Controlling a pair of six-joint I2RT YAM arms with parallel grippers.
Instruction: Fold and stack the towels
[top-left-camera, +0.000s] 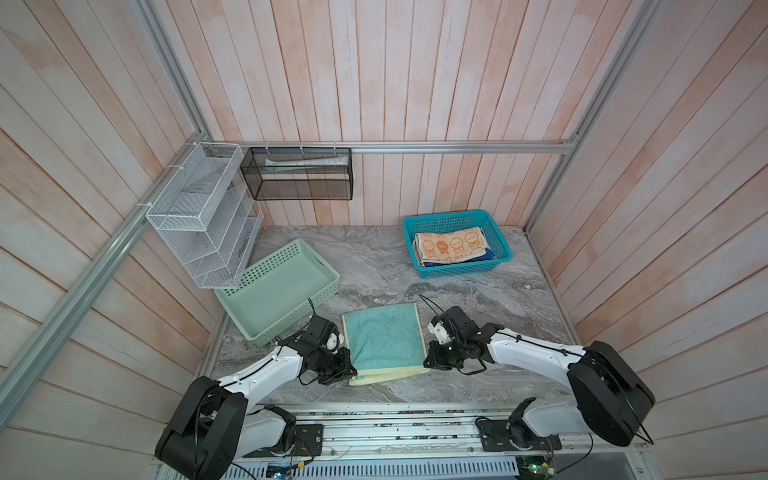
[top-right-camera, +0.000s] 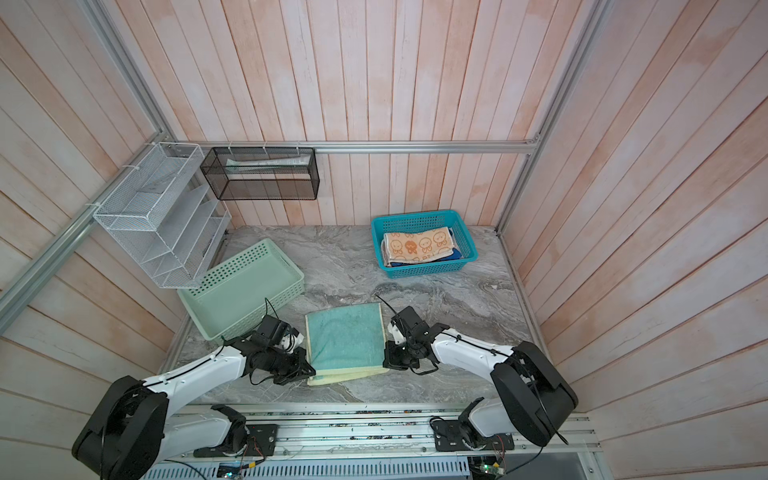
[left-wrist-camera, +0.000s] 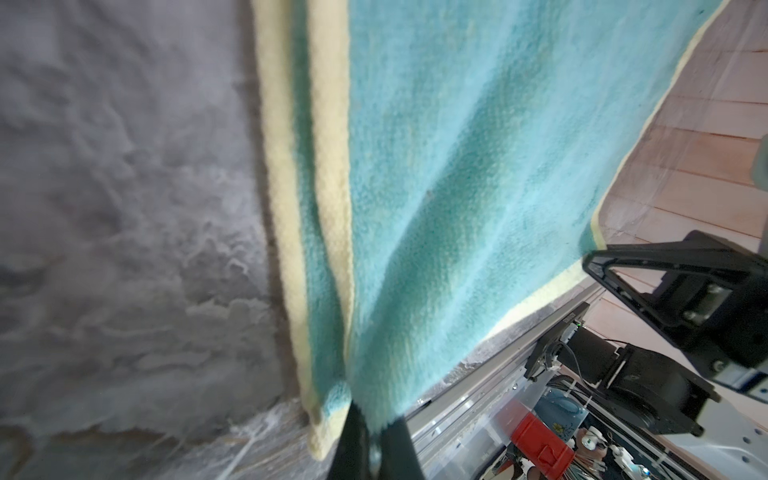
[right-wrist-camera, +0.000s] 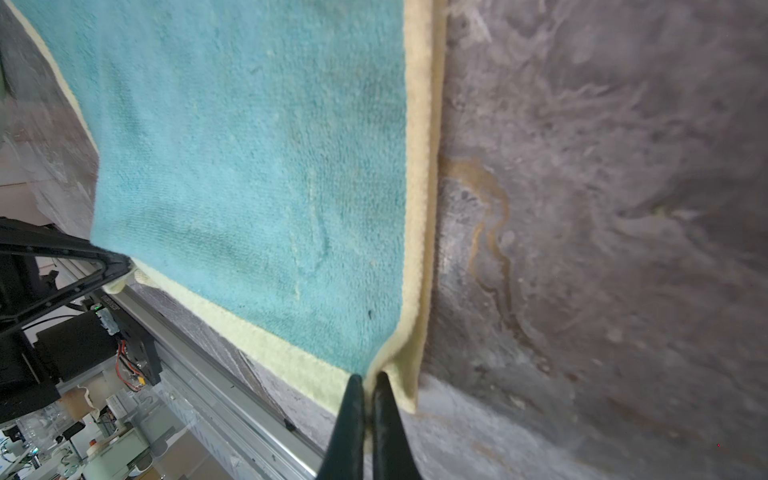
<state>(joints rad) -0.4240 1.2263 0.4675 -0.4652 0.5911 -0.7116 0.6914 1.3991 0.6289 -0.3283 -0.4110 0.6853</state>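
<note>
A pale yellow towel with a light teal face (top-left-camera: 382, 336) (top-right-camera: 345, 336) lies folded near the table's front edge, its layers showing at the near hem. My left gripper (top-left-camera: 351, 372) (left-wrist-camera: 376, 415) is shut on its near left corner. My right gripper (top-left-camera: 428, 361) (right-wrist-camera: 368, 376) is shut on the near right corner, pinching the yellow border. The teal face fills much of both wrist views (left-wrist-camera: 457, 166) (right-wrist-camera: 249, 145). An orange-and-cream cartoon towel (top-left-camera: 451, 245) (top-right-camera: 417, 245) lies folded on a blue towel (top-left-camera: 486, 255) inside the teal basket (top-left-camera: 457, 272).
A mint-green basket (top-left-camera: 297, 309) (top-right-camera: 257, 309) stands at the left, close behind my left arm. A white wire rack (top-left-camera: 199, 216) and a black mesh basket (top-left-camera: 297, 174) hang on the back left walls. The metal rail (top-left-camera: 415, 432) runs along the table's front edge.
</note>
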